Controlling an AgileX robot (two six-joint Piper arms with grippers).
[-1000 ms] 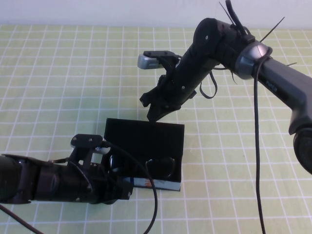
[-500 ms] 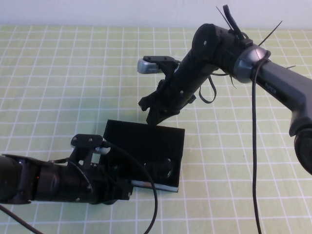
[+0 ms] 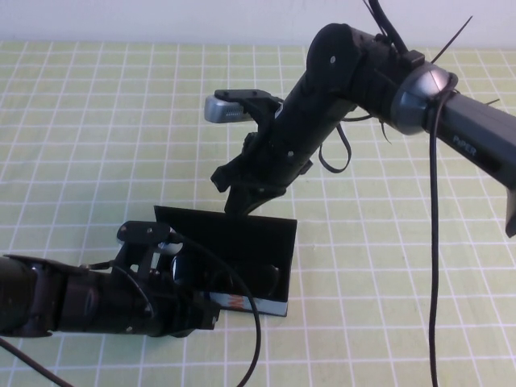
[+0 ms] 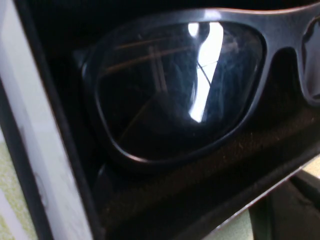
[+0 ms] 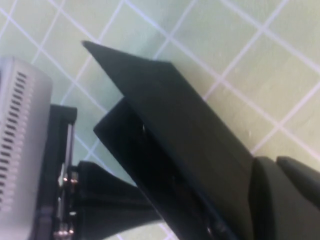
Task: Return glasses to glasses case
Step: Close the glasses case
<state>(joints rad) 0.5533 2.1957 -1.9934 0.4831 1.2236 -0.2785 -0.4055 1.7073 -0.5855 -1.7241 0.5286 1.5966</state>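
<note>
Closing step in hand. Glasses case [image 3: 242, 250] is sitting on the green grid mat [image 3: 81, 121], lid tilted part-way up. Right gripper [image 3: 239, 201], fingers pressed together, is touching the lid's far edge. Left gripper [image 3: 189, 302] is lying low at the case's front; its fingers are shut. Glasses [image 4: 175, 90] are lying inside the case. Next, judged: push lid forward and down without shifting the case.

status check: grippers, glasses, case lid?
Right gripper shut, at the raised lid. Left gripper at glasses case front. Glasses inside. Nothing blocking.
</note>
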